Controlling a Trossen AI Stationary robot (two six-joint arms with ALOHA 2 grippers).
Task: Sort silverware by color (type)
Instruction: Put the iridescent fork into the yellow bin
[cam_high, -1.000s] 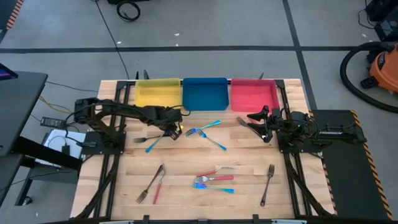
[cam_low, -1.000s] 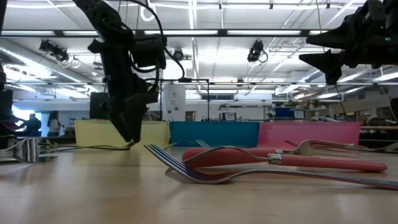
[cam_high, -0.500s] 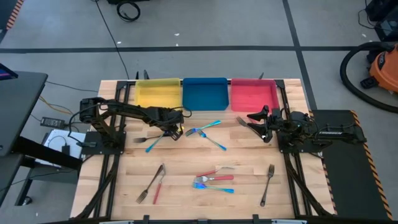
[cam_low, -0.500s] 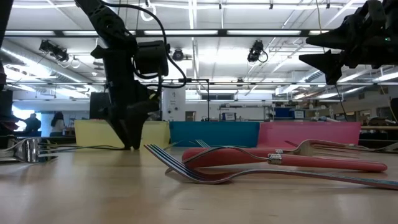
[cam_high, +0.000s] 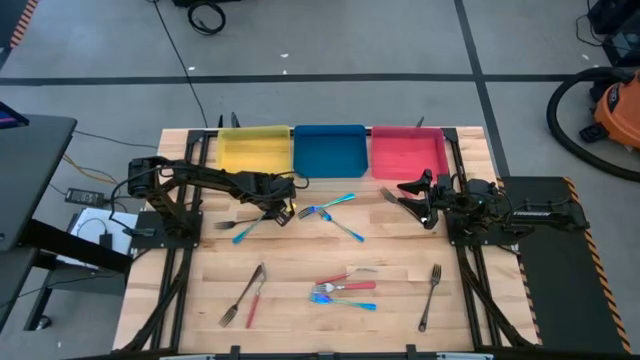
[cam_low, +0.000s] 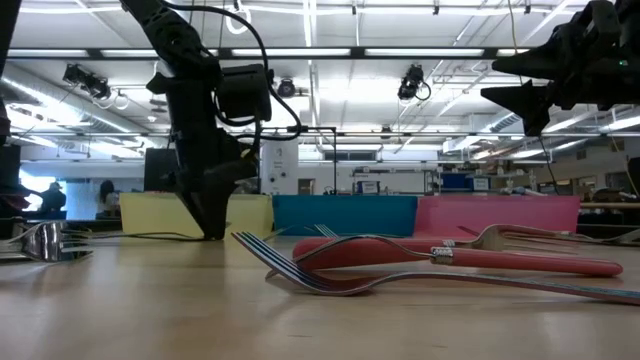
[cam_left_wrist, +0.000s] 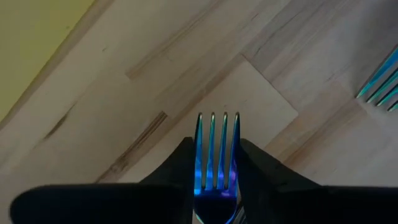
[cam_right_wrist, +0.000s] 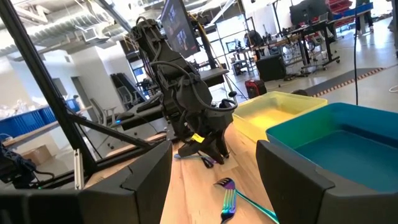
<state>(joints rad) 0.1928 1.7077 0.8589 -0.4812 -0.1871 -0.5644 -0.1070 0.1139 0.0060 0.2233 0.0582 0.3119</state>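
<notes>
Your left gripper (cam_left_wrist: 216, 163) is closed on the blue fork (cam_left_wrist: 216, 155) — tines forward between the fingers, for the blue tray (cam_high: 328, 150) — while the right gripper (cam_high: 412, 199) waits open.

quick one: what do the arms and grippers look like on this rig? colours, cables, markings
Both arms are dark, near-black jointed links. Each gripper, left gripper and right gripper, ends in two dark, wedge-shaped fingers. A black cable loops over the left arm in the low view. The right wrist view shows a small yellow patch near the left gripper. No other markings legible.
</notes>
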